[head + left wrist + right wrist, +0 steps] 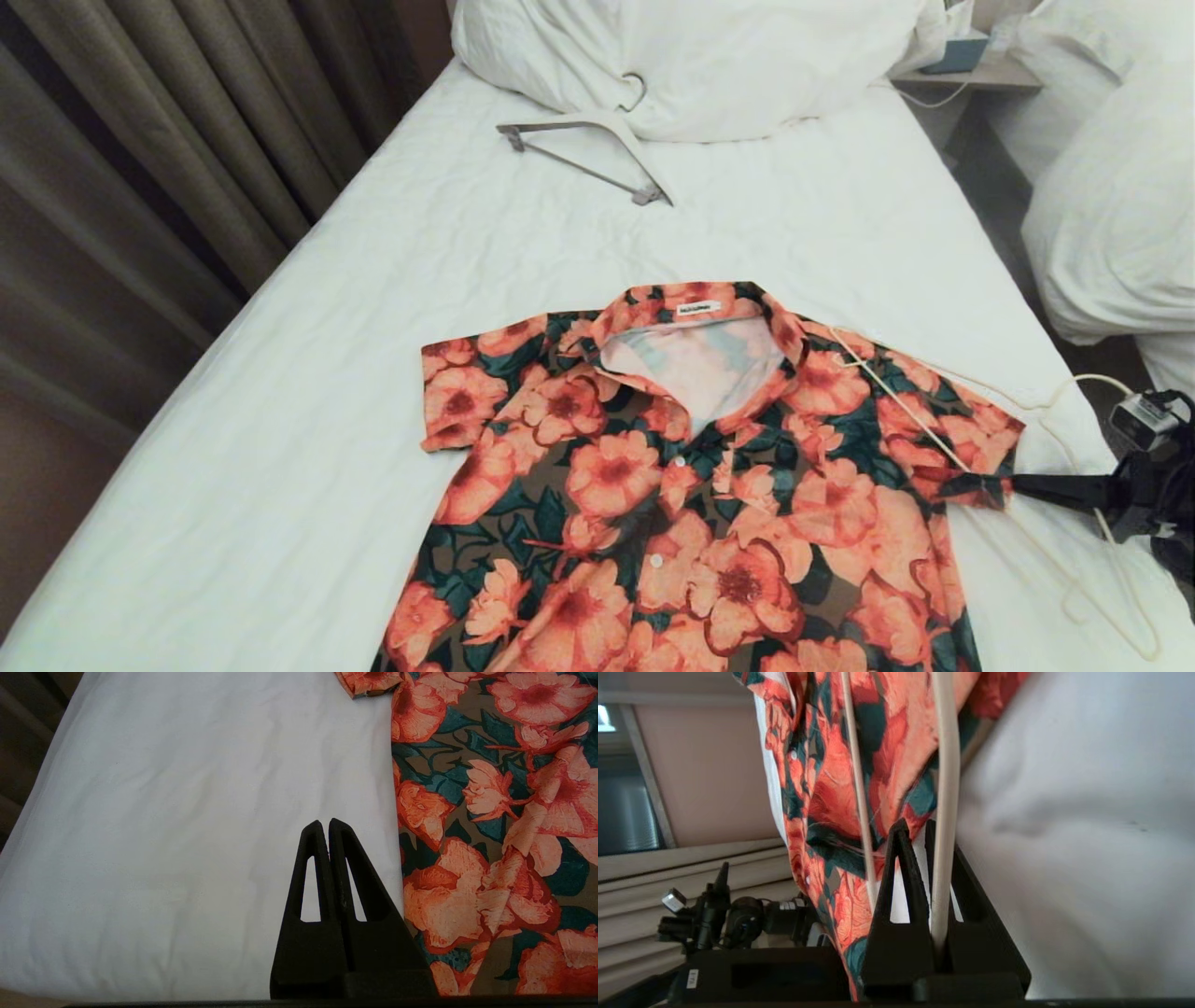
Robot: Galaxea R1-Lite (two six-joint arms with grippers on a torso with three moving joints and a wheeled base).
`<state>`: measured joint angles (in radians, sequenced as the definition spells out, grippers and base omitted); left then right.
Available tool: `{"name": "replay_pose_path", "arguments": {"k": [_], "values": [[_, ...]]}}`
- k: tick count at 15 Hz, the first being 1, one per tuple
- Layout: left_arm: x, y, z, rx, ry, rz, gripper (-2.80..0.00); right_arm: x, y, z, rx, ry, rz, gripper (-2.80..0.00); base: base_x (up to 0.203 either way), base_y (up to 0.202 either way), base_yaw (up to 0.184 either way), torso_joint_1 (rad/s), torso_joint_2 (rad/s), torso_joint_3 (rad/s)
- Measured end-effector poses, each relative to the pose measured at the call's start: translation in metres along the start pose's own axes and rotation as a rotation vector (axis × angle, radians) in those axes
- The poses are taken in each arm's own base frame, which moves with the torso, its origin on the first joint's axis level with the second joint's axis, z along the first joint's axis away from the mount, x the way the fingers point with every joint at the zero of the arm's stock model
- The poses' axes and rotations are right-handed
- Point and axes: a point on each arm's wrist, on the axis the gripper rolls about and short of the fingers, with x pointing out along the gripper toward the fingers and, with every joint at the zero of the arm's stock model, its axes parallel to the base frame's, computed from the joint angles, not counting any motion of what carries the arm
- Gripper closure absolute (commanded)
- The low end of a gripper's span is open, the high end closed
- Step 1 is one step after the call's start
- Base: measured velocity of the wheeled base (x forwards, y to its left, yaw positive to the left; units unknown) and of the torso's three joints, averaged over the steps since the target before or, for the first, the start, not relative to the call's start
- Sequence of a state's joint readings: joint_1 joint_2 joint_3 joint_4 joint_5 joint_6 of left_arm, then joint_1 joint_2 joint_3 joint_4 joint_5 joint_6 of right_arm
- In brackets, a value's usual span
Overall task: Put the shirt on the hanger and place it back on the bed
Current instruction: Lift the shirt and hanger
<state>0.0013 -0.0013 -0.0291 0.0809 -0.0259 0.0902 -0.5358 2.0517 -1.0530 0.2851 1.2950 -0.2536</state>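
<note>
The shirt (691, 485) lies flat and face-up on the bed (308, 355), collar toward the pillow (709, 56), a pose that keeps its neck opening reachable. The thin hanger (1074, 485) lies partly over the shirt's right sleeve. The right pincer (1004, 487), at that sleeve's hem, is clenched on a hanger wire between its fingers, probably to guide the hanger for threading. The left pincer (324, 828) hovers clenched beside the shirt's left edge, grasping nothing.
</note>
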Motion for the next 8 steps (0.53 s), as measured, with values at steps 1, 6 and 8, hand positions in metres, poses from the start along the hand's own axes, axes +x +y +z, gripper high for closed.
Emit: {"name": "replay_pose_path", "arguments": {"k": [1,6,8], "values": [[0.000,0.000,0.000,0.000,0.000,0.000,0.00,-0.003,0.003,0.001,-0.009,-0.007,-0.005,0.00,0.000,0.000,0.000,0.000,0.00,0.000],[0.000,0.000,0.000,0.000,0.000,0.000,0.00,-0.018,0.023,0.008,-0.058,-0.044,-0.032,0.00,0.000,0.000,0.000,0.000,0.00,0.000],[0.000,0.000,0.000,0.000,0.000,0.000,0.00,-0.022,0.033,0.011,-0.096,-0.056,-0.037,0.00,0.000,0.000,0.000,0.000,0.00,0.000]]}}
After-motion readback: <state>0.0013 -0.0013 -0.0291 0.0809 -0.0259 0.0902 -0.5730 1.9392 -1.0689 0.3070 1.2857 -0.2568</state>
